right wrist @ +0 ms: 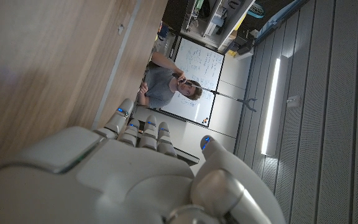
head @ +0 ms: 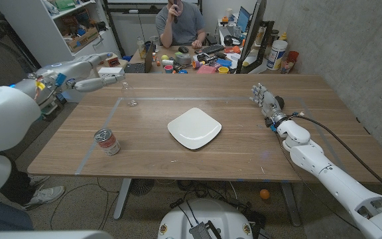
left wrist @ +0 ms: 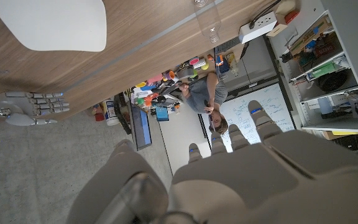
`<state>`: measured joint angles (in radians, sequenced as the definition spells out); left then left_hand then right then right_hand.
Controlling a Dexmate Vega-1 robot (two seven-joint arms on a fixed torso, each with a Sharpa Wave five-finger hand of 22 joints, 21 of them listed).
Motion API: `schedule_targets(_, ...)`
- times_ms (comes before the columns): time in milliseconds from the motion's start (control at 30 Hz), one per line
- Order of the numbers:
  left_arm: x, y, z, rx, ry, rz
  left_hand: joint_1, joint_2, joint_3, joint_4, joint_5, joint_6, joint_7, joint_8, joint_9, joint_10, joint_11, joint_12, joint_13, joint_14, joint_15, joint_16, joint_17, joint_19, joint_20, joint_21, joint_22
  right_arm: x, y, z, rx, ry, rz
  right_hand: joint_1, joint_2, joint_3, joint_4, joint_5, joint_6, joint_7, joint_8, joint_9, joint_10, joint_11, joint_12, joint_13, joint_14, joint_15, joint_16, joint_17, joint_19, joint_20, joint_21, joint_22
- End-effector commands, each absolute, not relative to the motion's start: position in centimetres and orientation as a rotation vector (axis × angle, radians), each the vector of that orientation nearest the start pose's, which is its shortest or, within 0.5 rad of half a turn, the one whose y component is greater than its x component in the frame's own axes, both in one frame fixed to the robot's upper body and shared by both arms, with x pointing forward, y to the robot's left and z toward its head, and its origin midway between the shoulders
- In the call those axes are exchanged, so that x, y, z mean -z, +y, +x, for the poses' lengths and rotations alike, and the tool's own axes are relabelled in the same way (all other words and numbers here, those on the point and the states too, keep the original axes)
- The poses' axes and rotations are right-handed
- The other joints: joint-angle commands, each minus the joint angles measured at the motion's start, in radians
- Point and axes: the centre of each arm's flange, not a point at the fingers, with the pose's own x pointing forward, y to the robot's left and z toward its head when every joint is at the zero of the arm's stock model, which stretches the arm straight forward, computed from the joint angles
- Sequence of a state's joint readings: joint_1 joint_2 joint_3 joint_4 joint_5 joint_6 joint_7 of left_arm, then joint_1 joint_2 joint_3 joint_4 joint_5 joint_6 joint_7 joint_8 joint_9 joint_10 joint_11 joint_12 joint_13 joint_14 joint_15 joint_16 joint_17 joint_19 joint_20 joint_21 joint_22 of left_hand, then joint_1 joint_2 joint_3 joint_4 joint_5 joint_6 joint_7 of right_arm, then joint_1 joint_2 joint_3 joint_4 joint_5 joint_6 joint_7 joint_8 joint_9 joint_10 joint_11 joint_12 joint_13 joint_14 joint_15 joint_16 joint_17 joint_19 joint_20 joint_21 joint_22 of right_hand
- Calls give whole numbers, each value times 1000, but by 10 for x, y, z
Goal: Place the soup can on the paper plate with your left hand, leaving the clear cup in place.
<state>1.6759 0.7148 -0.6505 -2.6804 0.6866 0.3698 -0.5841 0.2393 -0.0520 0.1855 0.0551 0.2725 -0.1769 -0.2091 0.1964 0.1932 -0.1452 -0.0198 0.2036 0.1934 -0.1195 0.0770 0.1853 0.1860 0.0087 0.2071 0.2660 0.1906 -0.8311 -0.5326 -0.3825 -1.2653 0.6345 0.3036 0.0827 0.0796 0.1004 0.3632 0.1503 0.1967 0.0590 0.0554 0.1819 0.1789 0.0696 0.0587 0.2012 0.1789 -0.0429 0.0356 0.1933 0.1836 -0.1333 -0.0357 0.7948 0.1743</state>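
While my left hand [head: 105,81] is hovering near the cup [head: 132,95], fingers spread, holding nothing, I'm judging reach phase; next: drop to can [head: 107,141], grasp, carry to plate [head: 193,128].

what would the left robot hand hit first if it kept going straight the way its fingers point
Probably the clear cup: the left robot hand points toward it, fingertips just short. Height is unclear, so it might pass above.

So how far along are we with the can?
Nothing is done yet. The can stands on the table's near left, apart from the plate, which is bare. The left hand hangs empty over the far left edge near the cup, which is upright. The right hand waits open. Left: reach, grasp, carry to the plate.
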Motion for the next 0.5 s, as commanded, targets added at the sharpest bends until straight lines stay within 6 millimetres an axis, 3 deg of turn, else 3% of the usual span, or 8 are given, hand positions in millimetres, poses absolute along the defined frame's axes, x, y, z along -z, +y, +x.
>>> schedule_targets(33, -105, 387, 291, -337, -277, 1619, 13, -19, -7, -10, 2, -48, -9, 6, 2, 2, -12, 4, 3, -7, -8, 3, 3, -6, -8, -7, 2, 35, -291, 660, -240, -570, -20, -8, 61, -7, -1, 7, -2, 6, 7, 6, 6, 1, 3, 3, -3, 2, 4, 4, 0, -22, -4, 4)
schedule_targets(200, -107, 396, 292, -301, -249, 1664, 32, -32, -12, -23, 7, -35, -10, 11, 3, 18, -37, 11, 3, -4, -17, 5, 2, -10, -11, -12, 2, 35, -289, 660, -235, -569, -23, -9, 60, -8, 0, 7, -2, 6, 7, 6, 5, 1, 3, 3, -3, 3, 4, 4, 1, -22, -5, 4)
schedule_targets(500, -97, 403, 301, -311, -196, 1754, 54, -48, -21, -38, 14, -12, -10, 19, 3, 38, -48, 17, 3, 11, -36, 10, 1, -1, -22, -13, 1, 39, -284, 661, -232, -562, -21, -10, 59, -10, 0, 7, -3, 6, 7, 6, 5, 1, 3, 3, -3, 2, 4, 4, 1, -22, -7, 4)
